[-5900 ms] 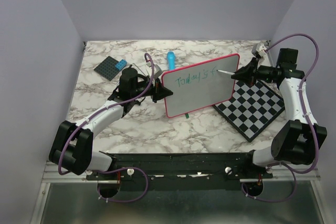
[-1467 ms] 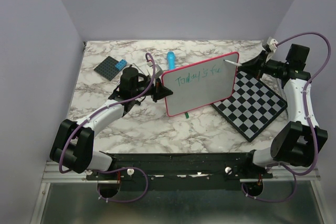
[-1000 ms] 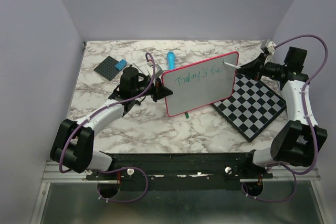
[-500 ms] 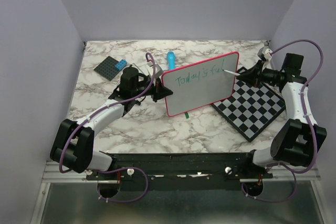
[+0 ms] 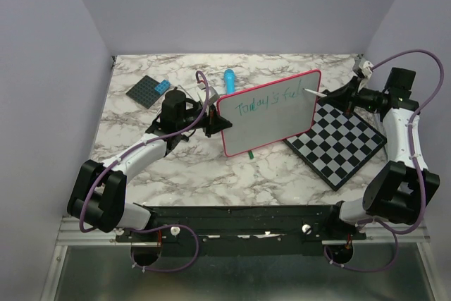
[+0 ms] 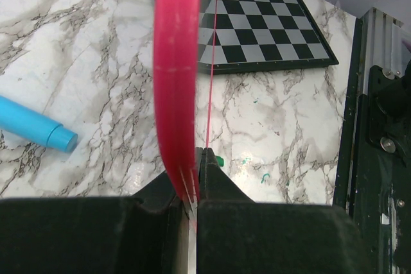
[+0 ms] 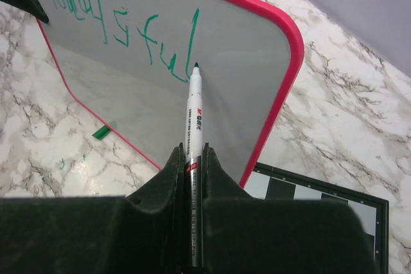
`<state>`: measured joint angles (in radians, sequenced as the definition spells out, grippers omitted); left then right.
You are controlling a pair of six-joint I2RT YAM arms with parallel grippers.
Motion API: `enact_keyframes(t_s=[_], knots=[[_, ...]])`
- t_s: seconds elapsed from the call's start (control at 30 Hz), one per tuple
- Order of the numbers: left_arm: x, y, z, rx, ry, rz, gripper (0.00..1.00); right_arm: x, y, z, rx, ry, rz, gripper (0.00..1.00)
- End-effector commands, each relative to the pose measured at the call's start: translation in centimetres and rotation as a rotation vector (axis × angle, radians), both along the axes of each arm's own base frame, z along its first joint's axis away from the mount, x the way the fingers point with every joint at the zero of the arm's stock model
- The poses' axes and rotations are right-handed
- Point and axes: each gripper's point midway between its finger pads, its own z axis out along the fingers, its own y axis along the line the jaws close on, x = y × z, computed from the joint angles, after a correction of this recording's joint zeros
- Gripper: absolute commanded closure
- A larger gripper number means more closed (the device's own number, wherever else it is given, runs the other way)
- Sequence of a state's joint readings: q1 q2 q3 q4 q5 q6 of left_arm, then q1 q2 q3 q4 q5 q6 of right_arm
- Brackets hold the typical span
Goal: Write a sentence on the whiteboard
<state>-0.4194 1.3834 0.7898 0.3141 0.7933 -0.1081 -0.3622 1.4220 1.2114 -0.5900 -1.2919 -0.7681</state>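
The whiteboard (image 5: pixel 271 114), white with a pink-red rim, stands tilted up at the table's middle. My left gripper (image 5: pixel 215 123) is shut on its left edge; in the left wrist view the rim (image 6: pixel 176 75) runs edge-on between the fingers. The sentence (image 5: pixel 271 101) reads "Today's ful" in green, also in the right wrist view (image 7: pixel 119 30). My right gripper (image 5: pixel 343 96) is shut on a white marker (image 7: pixel 193 110). Its dark tip (image 7: pixel 195 66) sits at the board's upper right, just right of the last "l".
A black-and-white chessboard (image 5: pixel 343 144) lies flat right of the whiteboard, under my right arm. A blue toy microphone lies behind the board. A dark grey plate with a blue block (image 5: pixel 149 90) is at the back left. A green cap (image 7: pixel 101 132) lies under the board.
The sentence has grown from "Today's f" to "Today's ful". My right gripper has shifted right along the top line with the marker. The left arm and the board have not moved.
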Motion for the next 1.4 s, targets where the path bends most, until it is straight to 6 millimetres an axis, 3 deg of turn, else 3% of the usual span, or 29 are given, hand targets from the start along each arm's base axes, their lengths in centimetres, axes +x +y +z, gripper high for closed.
enact_keyframes(t_s=[0.0, 0.3, 0.53, 1.37], knots=[[-1.2, 1.0, -5.2, 0.123, 0.134, 0.006, 1.0, -0.3, 0.3, 2.7, 0.021, -0.059, 0.022, 0.99], [-1.2, 1.0, -5.2, 0.123, 0.134, 0.005, 1.0, 1.4, -0.4, 4.0, 0.037, -0.083, -0.031, 0.99], [-1.2, 0.9, -5.2, 0.121, 0.133, 0.003, 1.0, 1.9, -0.5, 3.8, 0.05, -0.066, -0.036, 1.0], [-1.2, 1.0, -5.1, 0.122, 0.133, 0.005, 1.0, 0.1, -0.7, -2.9, -0.014, 0.054, -0.043, 0.99]])
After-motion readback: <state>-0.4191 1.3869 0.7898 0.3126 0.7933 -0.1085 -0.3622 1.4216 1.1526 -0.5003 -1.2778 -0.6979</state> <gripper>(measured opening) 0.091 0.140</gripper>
